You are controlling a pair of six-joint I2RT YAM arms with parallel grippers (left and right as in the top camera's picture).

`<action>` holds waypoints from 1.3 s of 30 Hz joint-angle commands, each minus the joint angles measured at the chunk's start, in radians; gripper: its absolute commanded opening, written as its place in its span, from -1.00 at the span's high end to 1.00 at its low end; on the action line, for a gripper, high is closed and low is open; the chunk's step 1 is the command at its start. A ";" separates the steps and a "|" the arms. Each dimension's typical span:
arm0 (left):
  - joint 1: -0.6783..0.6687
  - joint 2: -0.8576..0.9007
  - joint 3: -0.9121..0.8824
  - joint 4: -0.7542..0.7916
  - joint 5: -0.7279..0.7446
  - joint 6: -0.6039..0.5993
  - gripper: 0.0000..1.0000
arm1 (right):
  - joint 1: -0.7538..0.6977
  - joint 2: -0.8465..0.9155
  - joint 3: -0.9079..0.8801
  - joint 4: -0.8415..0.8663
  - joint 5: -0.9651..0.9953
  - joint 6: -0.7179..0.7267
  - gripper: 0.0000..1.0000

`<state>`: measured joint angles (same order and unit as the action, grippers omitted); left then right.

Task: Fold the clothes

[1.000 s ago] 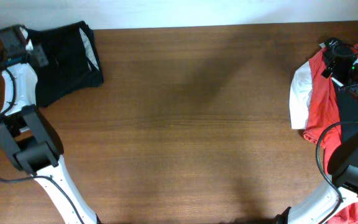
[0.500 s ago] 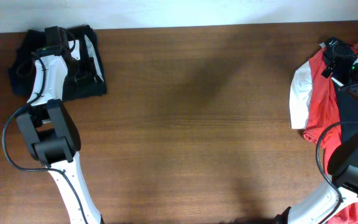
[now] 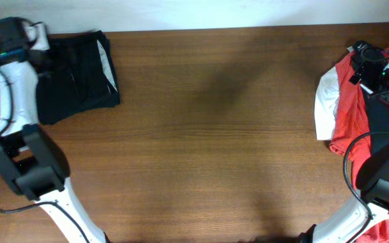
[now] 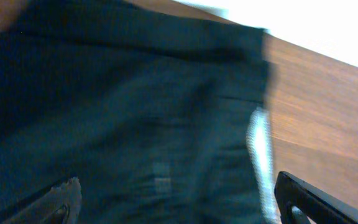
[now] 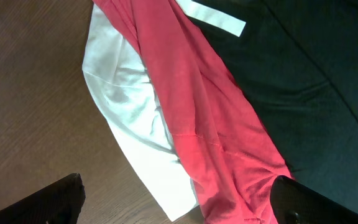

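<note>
Overhead view. A brown wooden table (image 3: 215, 135) carries clothing at two places, well apart.

(a) A black folded garment (image 3: 80, 77) lies flat at the far left corner, its far edge close to the table's far edge. Its outline is nearly square, so no long axis can be read with confidence. It sits slightly skewed: the right-hand edge runs from far to near, leaning a little to the right, and it bears a pale strip (image 3: 104, 59).

(b) A loose heap lies at the right edge. In it a red garment (image 3: 353, 101) forms a long band whose axis runs far to near. A white garment (image 3: 325, 101) lies against its left side, spreading toward the table centre, and a black garment (image 3: 381, 118) lies on its right.

Left wrist view (blurred). The left gripper (image 4: 179, 208) hangs over the black folded garment (image 4: 123, 124), its fingers spread wide at the frame's lower corners with nothing held between them. The pale strip (image 4: 257, 149) shows near the cloth's edge.

Right wrist view. The right gripper (image 5: 179, 205) is likewise released, fingers wide apart above the heap and grasping nothing. Here the red garment (image 5: 210, 124) runs diagonally from upper left to lower right, overlapping the white garment (image 5: 126, 112). The black garment (image 5: 303, 81) fills the upper right and carries a white rectangular label (image 5: 217, 19).
</note>
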<state>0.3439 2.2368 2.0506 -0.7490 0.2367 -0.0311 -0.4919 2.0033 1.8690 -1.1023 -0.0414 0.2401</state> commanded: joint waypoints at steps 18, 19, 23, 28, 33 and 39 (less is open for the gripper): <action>0.200 0.174 -0.004 0.105 0.117 0.092 -0.50 | 0.001 -0.018 0.012 0.000 0.009 0.012 -0.97; 0.198 0.175 -0.004 0.109 0.120 0.092 -0.15 | 0.001 -0.018 0.012 0.000 0.009 0.012 -0.98; 0.186 0.174 -0.002 0.130 0.119 0.092 0.99 | 0.001 -0.018 0.012 0.000 0.009 0.012 -0.97; 0.126 0.169 0.073 0.118 0.117 0.093 0.99 | 0.001 -0.018 0.012 0.000 0.009 0.012 -0.97; 0.005 0.163 0.241 -0.002 0.029 0.093 0.99 | 0.001 -0.018 0.012 0.000 0.009 0.012 -0.98; -0.040 0.163 0.291 0.053 -0.270 0.182 0.99 | 0.001 -0.018 0.012 0.000 0.009 0.012 -0.97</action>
<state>0.3019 2.4001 2.3096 -0.7288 0.1177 0.0990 -0.4919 2.0033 1.8690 -1.1019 -0.0414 0.2405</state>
